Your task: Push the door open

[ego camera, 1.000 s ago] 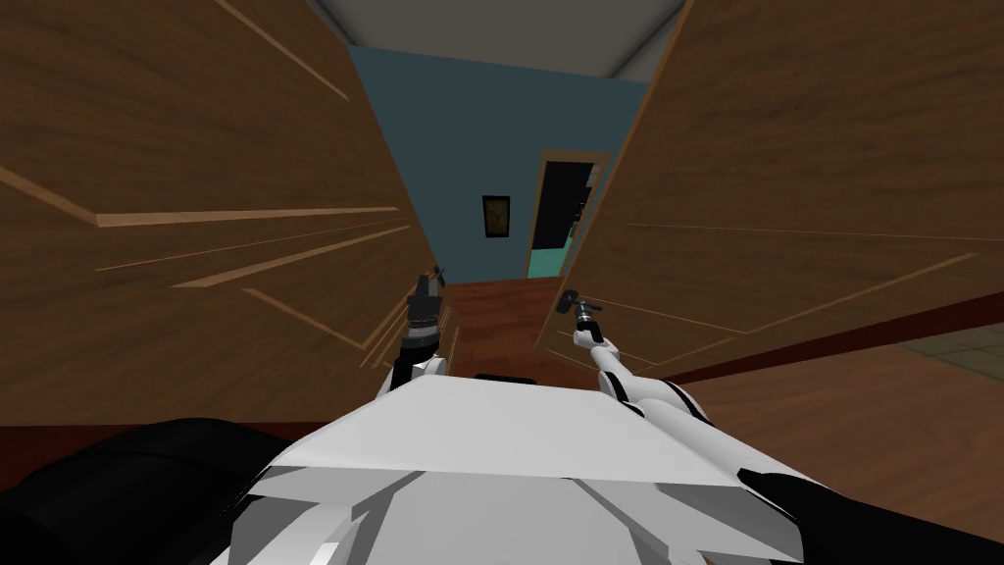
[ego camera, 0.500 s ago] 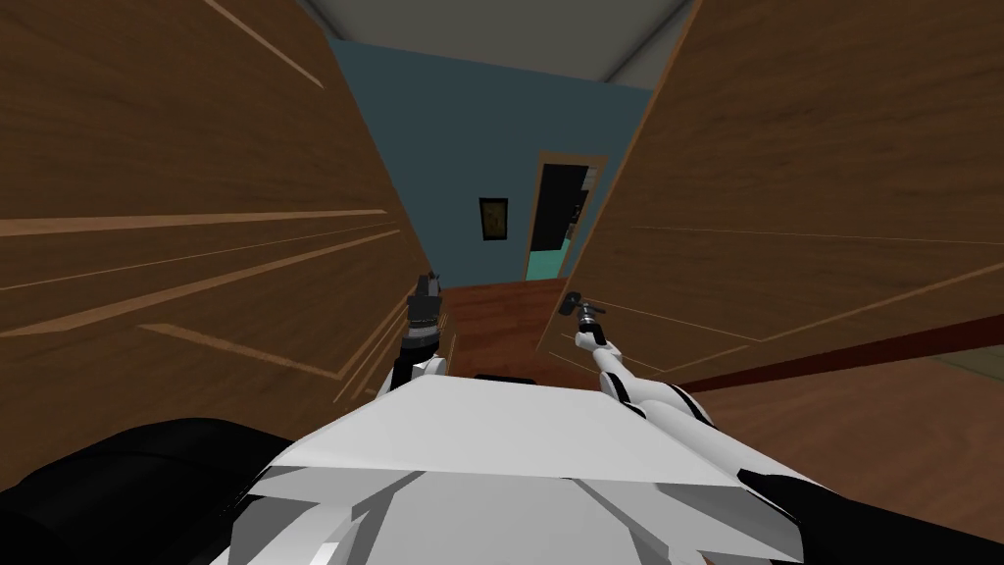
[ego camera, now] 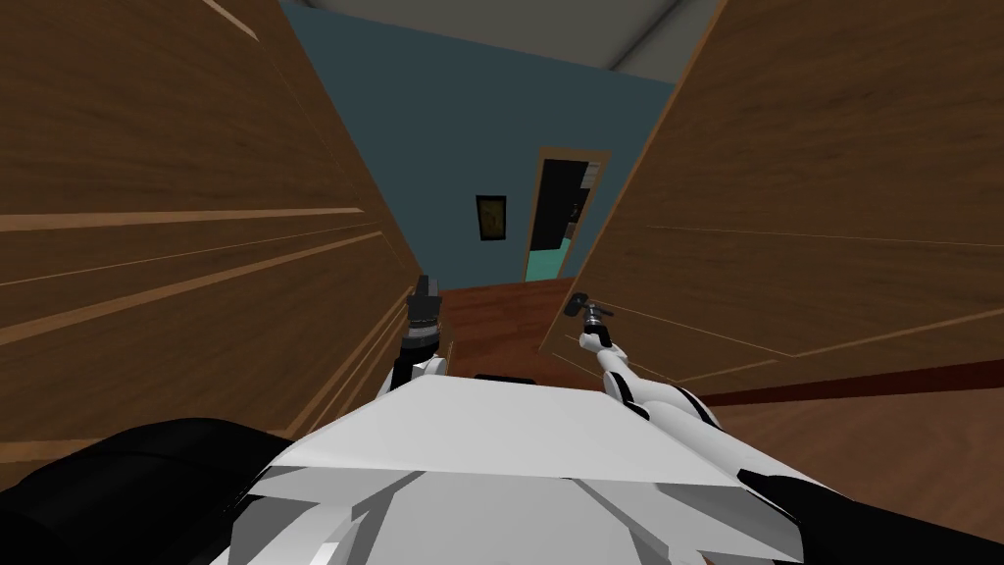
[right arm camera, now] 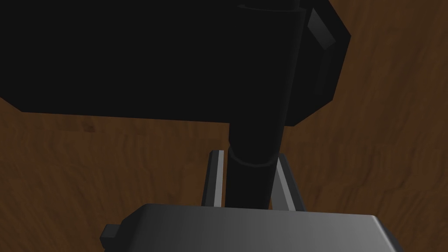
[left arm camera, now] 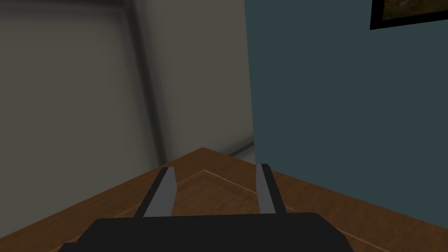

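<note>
Door [ego camera: 833, 216]: brown wood, on my right, standing at an angle beside a gap onto the room beyond.
Wood panel [ego camera: 176, 245]: brown, along my left side.
Left gripper [ego camera: 425, 282]: fingers spread, holding nothing — just beside the wood panel's far edge.
Blue wall [ego camera: 461, 147]: ahead through the gap, with a dark-framed picture [ego camera: 491, 217].
Right gripper [right arm camera: 248, 153]: clenched on the door's black handle [right arm camera: 258, 131] — both fingers press its sides.

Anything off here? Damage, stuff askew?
Nothing stands out. The right gripper is shut on the dark handle of the wooden door, and the left gripper is open. The door's slant is just from standing ajar.
</note>
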Controlling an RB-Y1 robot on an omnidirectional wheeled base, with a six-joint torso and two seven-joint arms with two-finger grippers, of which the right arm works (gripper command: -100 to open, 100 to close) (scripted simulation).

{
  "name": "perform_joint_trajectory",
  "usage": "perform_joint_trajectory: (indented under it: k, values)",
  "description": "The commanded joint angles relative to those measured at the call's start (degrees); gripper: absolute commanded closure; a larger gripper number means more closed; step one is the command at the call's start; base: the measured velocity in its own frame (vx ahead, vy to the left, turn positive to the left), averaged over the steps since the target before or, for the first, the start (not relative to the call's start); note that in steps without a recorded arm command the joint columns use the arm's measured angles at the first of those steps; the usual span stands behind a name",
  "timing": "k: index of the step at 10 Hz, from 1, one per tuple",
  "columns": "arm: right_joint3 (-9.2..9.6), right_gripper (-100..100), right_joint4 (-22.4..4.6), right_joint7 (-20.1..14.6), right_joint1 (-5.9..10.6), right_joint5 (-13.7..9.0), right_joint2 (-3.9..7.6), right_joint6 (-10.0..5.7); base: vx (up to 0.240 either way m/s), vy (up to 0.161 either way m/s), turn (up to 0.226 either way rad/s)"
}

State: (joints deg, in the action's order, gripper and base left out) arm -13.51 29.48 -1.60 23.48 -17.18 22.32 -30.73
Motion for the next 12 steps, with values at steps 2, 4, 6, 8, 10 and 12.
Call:
perform_joint_trajectory:
  k: [2,4,6,8,10,12]
  values:
    - [-1.68,100,0.7,0.8,-0.6,-0.8,0.87,0.67,0.17,0.08,-0.077]
    - [-1.68,100,0.7,0.8,-0.6,-0.8,0.87,0.67,0.094,0.014,-0.019]
    - [-2.79,100,0.3,1.3,-0.83,-1.3,1.37,0.52,0.167,0.035,-0.044]
    - [-3.14,100,0.2,1.4,-0.9,-1.5,1.53,0.47,0.136,0.044,-0.042]
    - [-4.27,100,1.2,2.1,-1.73,-2.0,1.74,1.19,0.081,-0.004,-0.026]
    - [-4.92,100,0.9,2.4,-1.91,-2.3,2.01,1.06,0.168,0.031,-0.047]
